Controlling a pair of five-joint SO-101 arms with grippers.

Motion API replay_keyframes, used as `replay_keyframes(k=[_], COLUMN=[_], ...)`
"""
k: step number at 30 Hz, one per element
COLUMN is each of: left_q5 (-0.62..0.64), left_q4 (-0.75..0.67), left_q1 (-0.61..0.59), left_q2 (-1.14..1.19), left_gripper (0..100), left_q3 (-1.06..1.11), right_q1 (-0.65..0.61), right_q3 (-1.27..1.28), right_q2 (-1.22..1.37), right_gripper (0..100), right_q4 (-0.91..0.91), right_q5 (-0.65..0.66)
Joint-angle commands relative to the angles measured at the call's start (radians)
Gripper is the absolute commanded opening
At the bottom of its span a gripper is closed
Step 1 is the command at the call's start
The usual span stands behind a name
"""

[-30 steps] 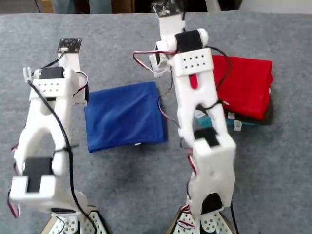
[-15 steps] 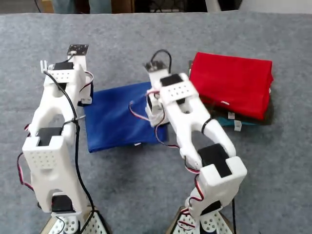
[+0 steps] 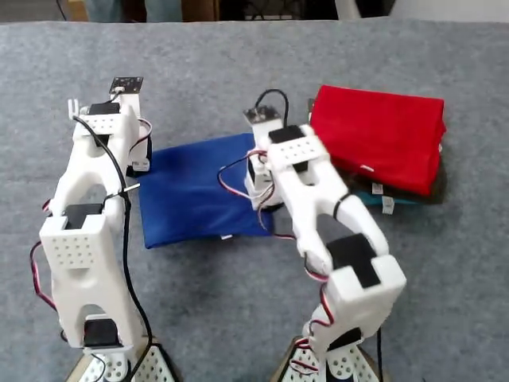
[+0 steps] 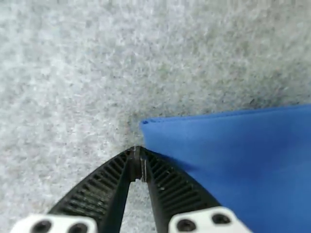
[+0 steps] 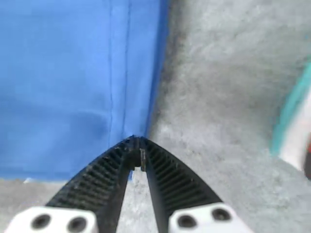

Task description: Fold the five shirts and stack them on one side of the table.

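Here, the folded blue shirt (image 3: 203, 191) lies flat near the middle of the grey table (image 3: 445, 278), between the two arms. To its right and slightly farther off sits the stack: a red shirt (image 3: 378, 139) uppermost, with darker and teal garments (image 3: 382, 195) showing beneath its near edge.

The left gripper (image 4: 136, 160) is low at the far left corner of the blue shirt, its jaws pressed together with the tips just beside the cloth's corner. The right gripper (image 5: 136, 150) is low at the shirt's right edge, its jaws likewise pressed together, with the tips meeting at the hem. Whether either pair has any fabric caught between the tips cannot be told.

Handling, as judged: the shirt is light, soft and limp, so it should sag and may unfold if lifted from a single point. A hold that takes all layers at once, at two opposite edges or corners, would likely keep the fold intact. The felt-like table surface probably drags on the cloth, so lifting it clear seems safer than sliding it towards the stack.
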Motion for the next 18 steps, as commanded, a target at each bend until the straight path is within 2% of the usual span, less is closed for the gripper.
replay_keyframes(k=[1, 7, 12, 15, 18], left_q5=[0.0, 0.0, -0.003, -0.046, -0.051], left_q4=[0.058, 0.124, 0.152, 0.146, 0.146], left_q1=[-0.002, -0.004, -0.084, -0.134, -0.162], left_q2=[-0.06, -0.221, -0.339, -0.362, -0.361], left_gripper=[3, 3, 3, 3, 3], left_q3=[-0.062, -0.067, -0.038, -0.005, 0.018], right_q1=[0.018, -0.032, -0.078, -0.098, -0.112], right_q3=[-0.074, -0.073, -0.064, -0.024, 0.041], right_q2=[-0.14, -0.312, -0.328, -0.328, -0.328], right_gripper=[1.5, 1.5, 1.5, 2.6, 15.0], right_q4=[0.078, 0.235, 0.298, 0.221, 0.106], right_q5=[-0.002, -0.009, -0.023, -0.183, -0.381])
